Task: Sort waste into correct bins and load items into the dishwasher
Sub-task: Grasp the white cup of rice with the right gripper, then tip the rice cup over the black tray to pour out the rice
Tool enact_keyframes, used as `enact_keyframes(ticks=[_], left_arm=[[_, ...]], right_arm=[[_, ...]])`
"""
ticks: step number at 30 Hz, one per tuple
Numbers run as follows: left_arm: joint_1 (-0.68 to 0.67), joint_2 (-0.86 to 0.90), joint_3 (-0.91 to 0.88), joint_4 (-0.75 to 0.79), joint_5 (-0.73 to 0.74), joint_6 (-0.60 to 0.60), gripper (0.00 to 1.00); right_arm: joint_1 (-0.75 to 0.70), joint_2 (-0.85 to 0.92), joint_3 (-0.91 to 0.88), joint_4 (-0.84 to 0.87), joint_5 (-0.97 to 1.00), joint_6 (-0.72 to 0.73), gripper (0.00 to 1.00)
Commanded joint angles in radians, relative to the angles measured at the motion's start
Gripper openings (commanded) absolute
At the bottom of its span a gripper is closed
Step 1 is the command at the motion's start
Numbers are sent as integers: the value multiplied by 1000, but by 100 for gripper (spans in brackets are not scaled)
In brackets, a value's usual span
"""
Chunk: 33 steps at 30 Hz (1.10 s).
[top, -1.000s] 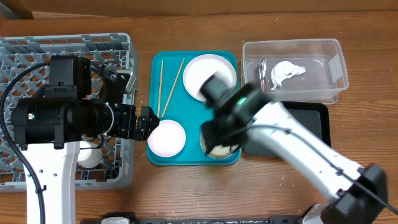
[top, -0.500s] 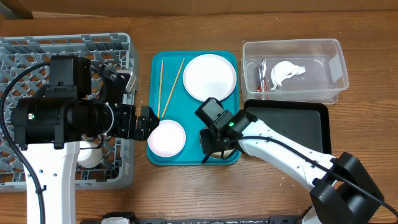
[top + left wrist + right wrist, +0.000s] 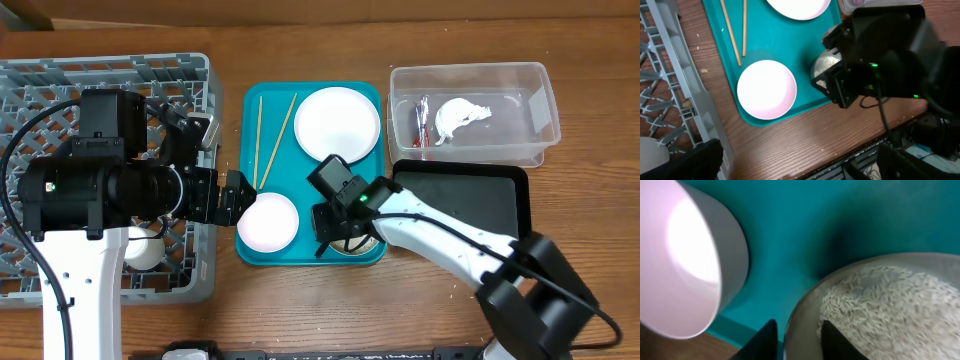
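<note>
The grey-green bowl [image 3: 880, 305] holds white rice grains [image 3: 890, 300] and stands on the teal tray's front right corner [image 3: 358, 245]. My right gripper [image 3: 797, 340] straddles its near rim, one finger outside and one inside on the rice, closing on the wall. The small pinkish bowl [image 3: 267, 221] stands left of it. The pale plate [image 3: 338, 122] and two chopsticks [image 3: 265, 135] lie further back on the tray. My left gripper [image 3: 232, 195] is open and empty, over the tray's left edge beside the pinkish bowl [image 3: 766, 89].
The grey dish rack [image 3: 60, 80] is at the left with a white cup [image 3: 140, 250] inside. The clear tub [image 3: 520, 140] at the back right holds the napkin [image 3: 460, 115] and red wrapper [image 3: 422, 122]. The black tray [image 3: 480, 200] lies in front of it.
My right arm has come down from above the grey-green bowl, and its fingers now sit over the bowl's rim. The left arm has not moved.
</note>
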Motion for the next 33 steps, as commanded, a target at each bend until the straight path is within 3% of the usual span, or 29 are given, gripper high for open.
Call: enact_keyframes(ticks=[1,3,12,17,20,26,33], left_arm=[[-5,0,18,2,0,18,100],[-5,0,18,2,0,18,100],[-5,0,18,2,0,18,100],[-5,0,18,2,0,18,100],[-5,0,18,2,0,18,100],[-5,0,18,2,0,18,100],[-5,0,18,2,0,18,100]], right_arm=[[5,26,-2,8,-16,33,22],[2,25,1,6,-5,33,4],[-62,-87,101,-181,-28,1,4],[-142,-237,115,-173,-266,-51,4],[-237,-319,115,-183,-413,-87,4],[-458,-395,115,-332,-495,-219,4],[-724,-376,76,-417,-727,-500,4]])
